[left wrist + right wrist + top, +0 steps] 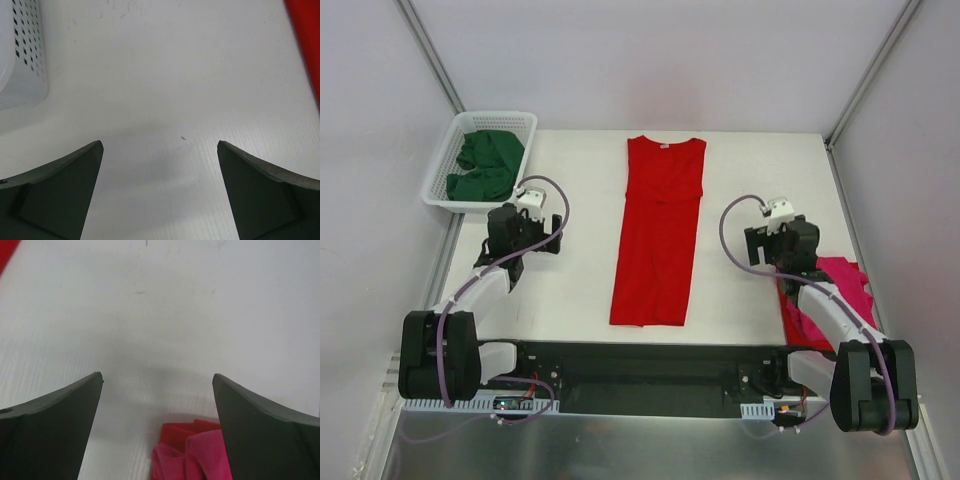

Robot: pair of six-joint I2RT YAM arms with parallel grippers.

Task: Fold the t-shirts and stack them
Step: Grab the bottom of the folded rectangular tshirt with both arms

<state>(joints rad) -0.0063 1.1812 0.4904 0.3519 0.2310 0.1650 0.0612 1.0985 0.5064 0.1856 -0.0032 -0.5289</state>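
Note:
A bright red t-shirt [658, 232] lies flat in the middle of the table, its sides folded in to a long strip, collar at the far end. Its edge shows at the right of the left wrist view [306, 45]. A magenta-pink t-shirt [842, 290] lies folded on a red one at the right, under my right arm; both show low in the right wrist view [200, 455]. Dark green t-shirts [486, 166] fill the basket. My left gripper [532, 248] hangs open left of the red strip, over bare table [160, 142]. My right gripper [770, 252] stands open beside the pink stack [157, 377].
The white lattice basket [525, 122] stands at the far left corner; its wall shows in the left wrist view [25, 60]. Grey walls enclose the table on three sides. The black base rail [640, 375] runs along the near edge.

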